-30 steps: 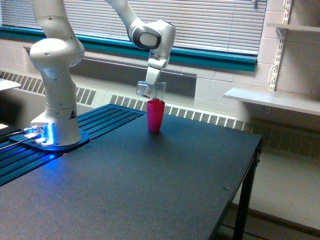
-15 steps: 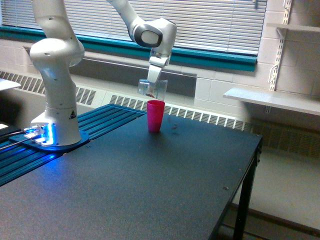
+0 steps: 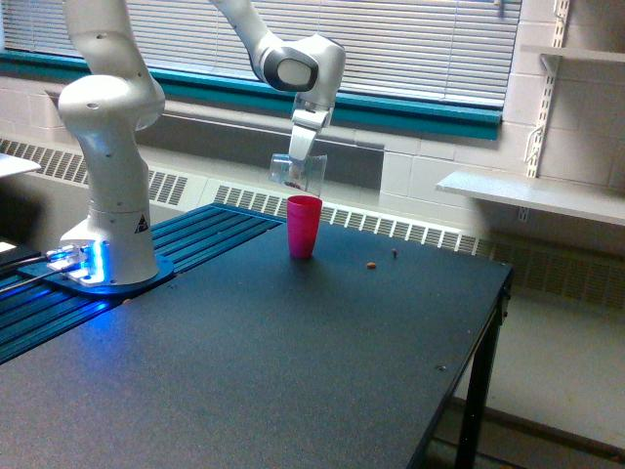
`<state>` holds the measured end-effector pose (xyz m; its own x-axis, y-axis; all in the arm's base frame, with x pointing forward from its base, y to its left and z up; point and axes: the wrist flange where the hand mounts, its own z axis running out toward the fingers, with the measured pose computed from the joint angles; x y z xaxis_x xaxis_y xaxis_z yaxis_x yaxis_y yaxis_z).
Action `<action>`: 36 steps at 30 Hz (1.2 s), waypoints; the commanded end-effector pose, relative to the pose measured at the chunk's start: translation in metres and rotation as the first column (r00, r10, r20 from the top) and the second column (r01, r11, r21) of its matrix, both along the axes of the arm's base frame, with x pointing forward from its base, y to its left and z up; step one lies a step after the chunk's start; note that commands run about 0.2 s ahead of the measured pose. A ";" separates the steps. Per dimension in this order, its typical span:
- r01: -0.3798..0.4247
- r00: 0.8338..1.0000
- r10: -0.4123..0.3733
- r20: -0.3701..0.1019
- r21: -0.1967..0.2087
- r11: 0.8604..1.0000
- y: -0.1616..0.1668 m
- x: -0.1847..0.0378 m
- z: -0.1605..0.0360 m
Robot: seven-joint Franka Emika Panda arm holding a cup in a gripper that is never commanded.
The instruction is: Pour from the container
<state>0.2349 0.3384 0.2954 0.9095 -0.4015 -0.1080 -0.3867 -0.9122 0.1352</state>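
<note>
No legible text; only a small unreadable triangular sign on the arm base (image 3: 140,223).

I see a dark, matte black table (image 3: 293,371). A bright pink cup (image 3: 304,226) stands upright on it near the far edge. Two small brown bits (image 3: 371,265) lie on the surface toward the exterior view's right of the cup. The arm's white base (image 3: 107,244) sits at the exterior view's left.

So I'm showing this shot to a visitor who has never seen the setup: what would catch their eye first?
Probably the bright pink cup standing upright near the far edge of the dark table, with the claw holding a clear plastic cup just above it. Next, the blue glow at the arm's base at the exterior view's left, and two small bits on the table.
</note>
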 end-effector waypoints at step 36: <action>0.028 0.995 -0.028 0.094 0.003 1.000 -0.006 0.004 0.029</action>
<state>0.2455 0.3306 0.3256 0.8997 -0.4356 -0.0278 -0.4319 -0.8977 0.0876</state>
